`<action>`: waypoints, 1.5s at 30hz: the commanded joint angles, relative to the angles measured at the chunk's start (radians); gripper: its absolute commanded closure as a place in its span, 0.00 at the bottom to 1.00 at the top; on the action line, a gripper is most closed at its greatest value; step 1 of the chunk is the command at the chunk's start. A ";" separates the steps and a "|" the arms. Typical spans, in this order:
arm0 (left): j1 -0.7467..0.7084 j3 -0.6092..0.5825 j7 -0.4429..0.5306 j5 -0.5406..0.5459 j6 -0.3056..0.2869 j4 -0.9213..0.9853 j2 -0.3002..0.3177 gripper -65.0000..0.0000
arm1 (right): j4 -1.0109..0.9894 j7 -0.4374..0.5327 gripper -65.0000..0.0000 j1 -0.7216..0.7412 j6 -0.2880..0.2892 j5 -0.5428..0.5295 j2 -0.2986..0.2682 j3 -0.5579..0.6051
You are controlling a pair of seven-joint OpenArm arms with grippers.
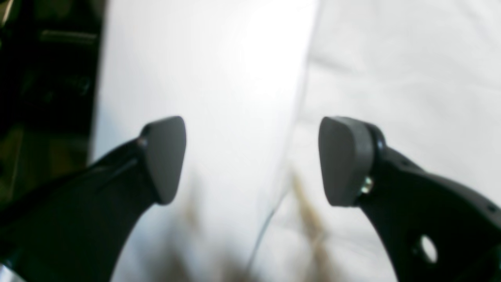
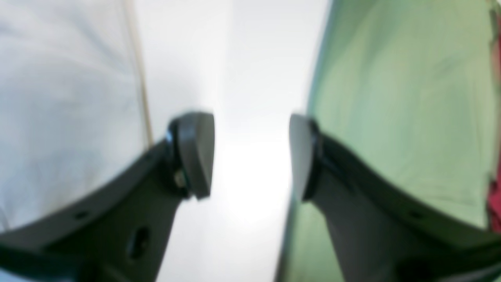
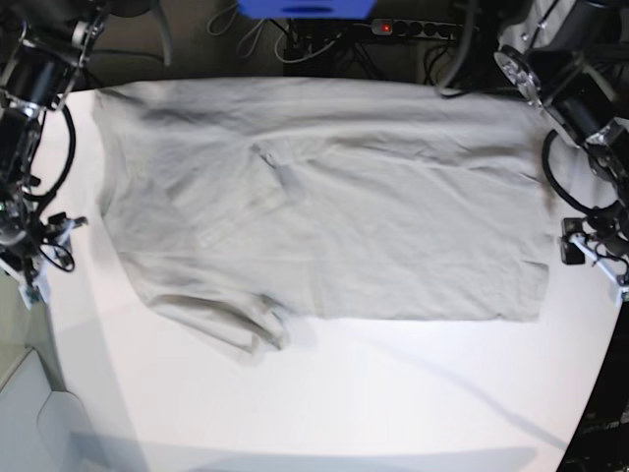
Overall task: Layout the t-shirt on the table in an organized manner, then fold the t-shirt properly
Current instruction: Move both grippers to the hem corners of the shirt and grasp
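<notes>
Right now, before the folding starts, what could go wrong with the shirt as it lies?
1. The t-shirt is wrinkled, with a sleeve bunched at its near left corner; folding now may lock the creases in.
2. Its far edge reaches the table rim, so a pull could drag cloth off.
3. Both arms sit at opposite sides, fingers open.

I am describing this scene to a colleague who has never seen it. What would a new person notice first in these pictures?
First the t-shirt, a pale beige garment spread wide and wrinkled over the far half of the white table, its near sleeve bunched at the lower left. Next, the two dark arms at the table's sides: both the left gripper and the right gripper are open and hold nothing, each beside an edge of the cloth.
</notes>
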State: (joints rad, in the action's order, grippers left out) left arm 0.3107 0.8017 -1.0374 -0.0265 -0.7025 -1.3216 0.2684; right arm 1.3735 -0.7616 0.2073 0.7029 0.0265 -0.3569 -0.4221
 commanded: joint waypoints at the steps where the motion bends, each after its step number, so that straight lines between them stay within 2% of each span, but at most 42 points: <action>1: 0.017 -0.018 0.026 0.004 0.004 -0.011 0.024 0.21 | -0.030 0.014 0.52 0.059 -0.005 -0.004 -0.021 0.012; 5: 0.008 -0.032 0.036 0.001 0.004 -0.003 0.025 0.21 | -0.247 0.040 0.52 0.191 -0.005 -0.006 0.019 0.062; 11: -0.060 0.003 0.039 -0.002 0.004 -0.023 0.024 0.21 | -0.406 0.153 0.52 0.294 -0.005 -0.006 0.065 0.168; 17: -0.137 0.084 0.042 0.003 0.004 -0.023 0.024 0.21 | -0.619 0.293 0.52 0.393 -0.005 -0.004 0.068 0.226; 24: -0.167 0.127 0.044 0.004 0.004 -0.025 0.029 0.21 | -0.767 0.454 0.52 0.413 -0.005 -0.007 0.025 0.222; 35: -0.135 0.121 0.044 0.004 0.004 -0.019 0.022 0.21 | -0.774 0.468 0.54 0.364 -0.005 -0.006 0.051 0.230; 36: -0.123 0.121 0.044 0.003 0.004 -0.012 0.022 0.21 | -0.774 0.466 0.56 0.363 -0.005 -0.006 0.052 0.230; 38: -0.100 0.120 0.044 -0.002 0.004 -0.011 0.022 0.21 | -0.774 0.465 0.69 0.357 -0.005 -0.006 0.052 0.230; 41: -0.063 0.120 0.044 -0.003 0.004 -0.009 0.022 0.21 | -0.774 0.465 1.00 0.346 -0.005 -0.006 0.052 0.230; 45: 0.055 0.063 0.056 -0.011 0.004 0.109 0.032 0.21 | -0.774 0.463 1.00 0.344 -0.005 -0.006 0.049 0.230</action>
State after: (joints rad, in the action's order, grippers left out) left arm 0.3382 0.8696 -1.0077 -0.0631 -0.6945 -1.1908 0.2874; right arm 0.5907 -0.2756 0.5339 0.6987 0.0051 -0.2966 -0.1932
